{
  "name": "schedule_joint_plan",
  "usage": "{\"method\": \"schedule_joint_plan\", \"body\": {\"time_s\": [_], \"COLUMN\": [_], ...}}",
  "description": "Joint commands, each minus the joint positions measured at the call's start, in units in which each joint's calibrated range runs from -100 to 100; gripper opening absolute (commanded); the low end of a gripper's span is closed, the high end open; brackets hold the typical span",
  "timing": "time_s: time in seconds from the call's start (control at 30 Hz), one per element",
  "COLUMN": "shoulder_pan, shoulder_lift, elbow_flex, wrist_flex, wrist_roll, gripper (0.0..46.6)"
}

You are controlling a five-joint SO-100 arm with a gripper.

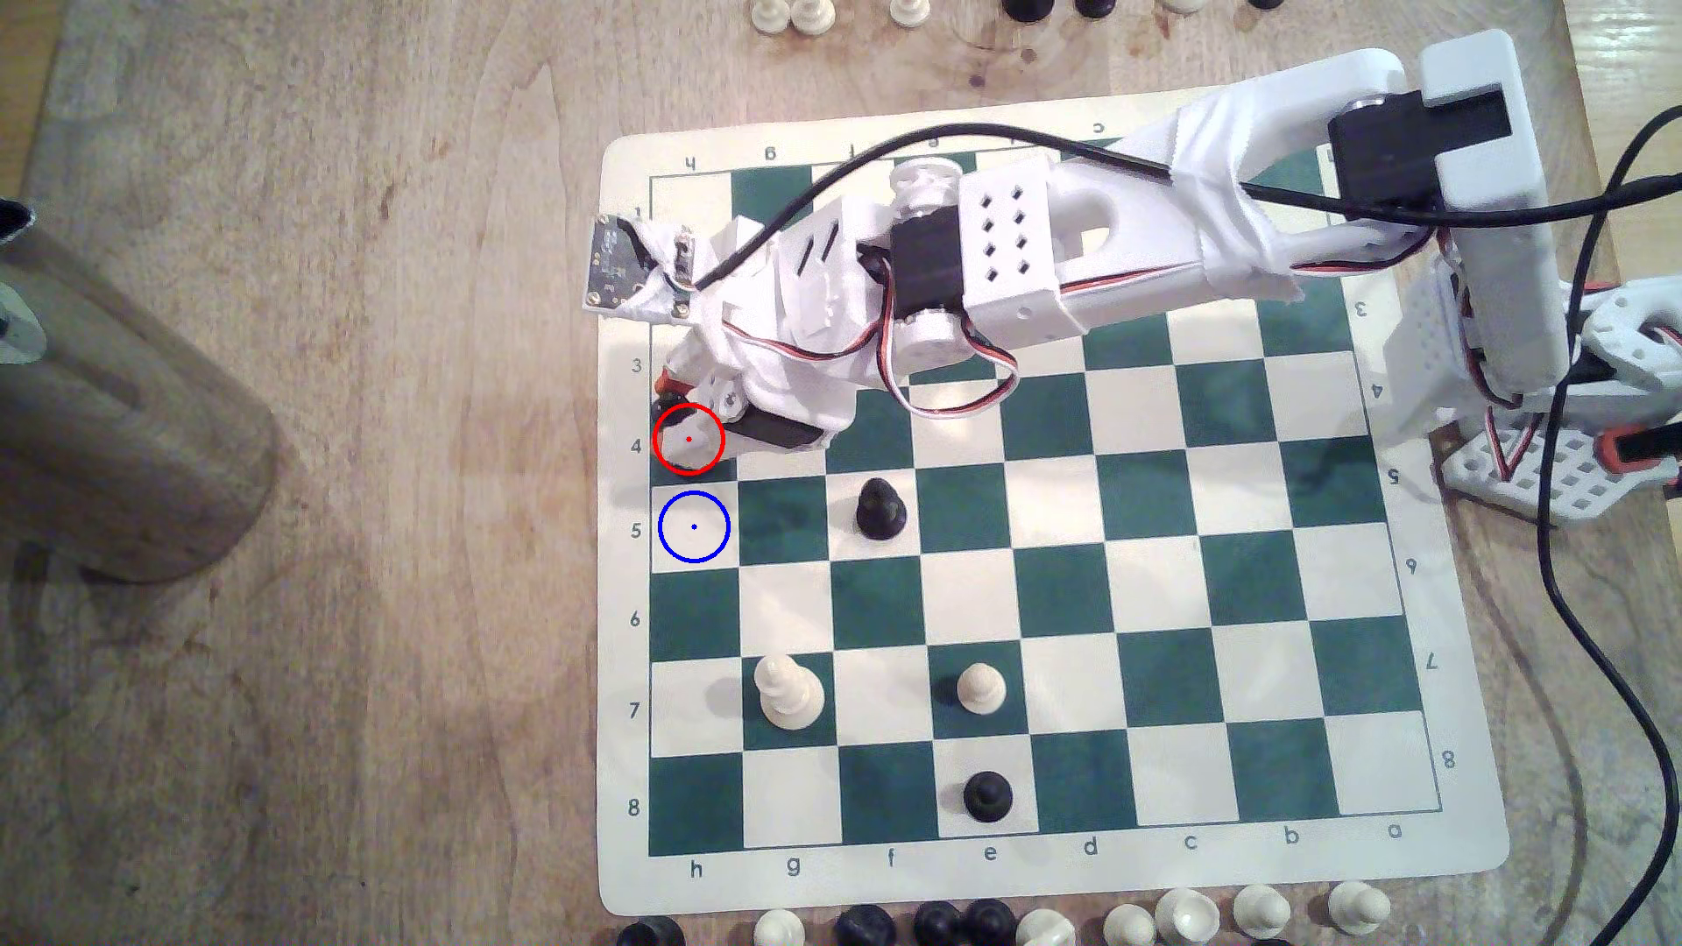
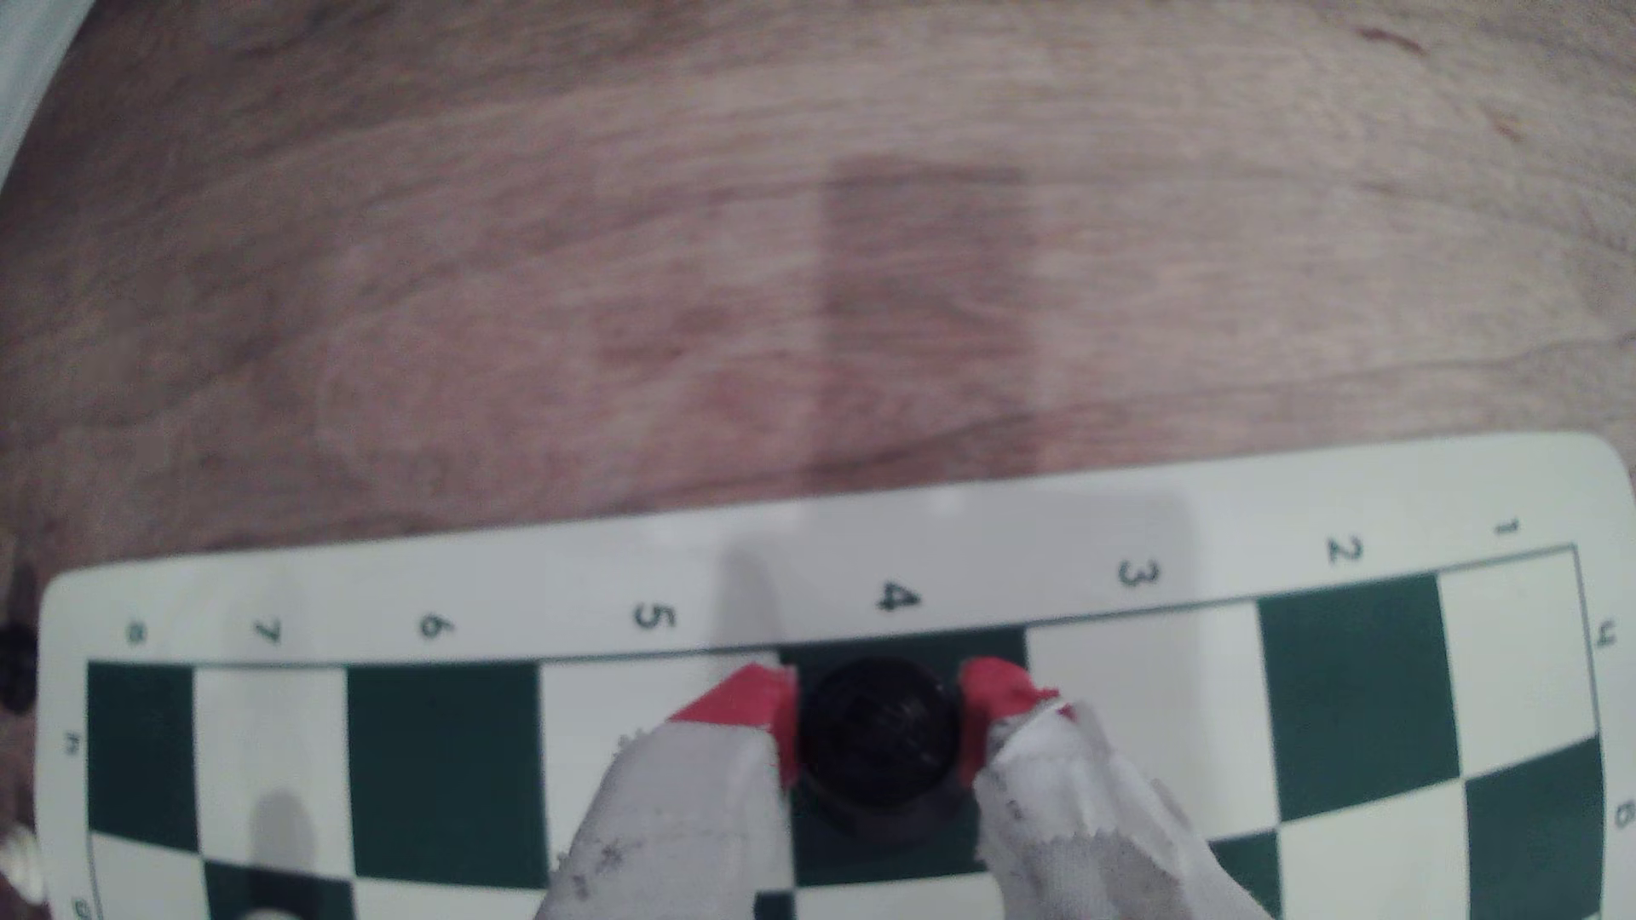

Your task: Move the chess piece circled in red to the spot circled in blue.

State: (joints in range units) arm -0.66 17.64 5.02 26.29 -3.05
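Black plastic, light and rigid but likely slippery, the chess piece (image 2: 876, 739) sits between the gripper's (image 2: 876, 730) red-tipped jaws, apparently clamped at three and nine o'clock.

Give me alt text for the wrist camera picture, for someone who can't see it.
Seen from above, a black chess piece stands on a green square beside the numeral 4, with the gripper and its red-tipped jaws close against both sides of it. Beyond lie the chessboard's numbered cream border and a wooden table.
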Motion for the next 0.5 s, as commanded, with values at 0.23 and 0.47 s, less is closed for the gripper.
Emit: {"method": "schedule_joint_plan", "body": {"time_s": [0.23,0.47], "shoulder_pan": [-0.2,0.5], "shoulder_lift": [-4.0,-5.9], "elbow_flex": [-4.9,-9.8], "wrist_flex": [0.9,5.3], "wrist_roll": [-0.1,0.2], "gripper": [0.3,0.3]}}
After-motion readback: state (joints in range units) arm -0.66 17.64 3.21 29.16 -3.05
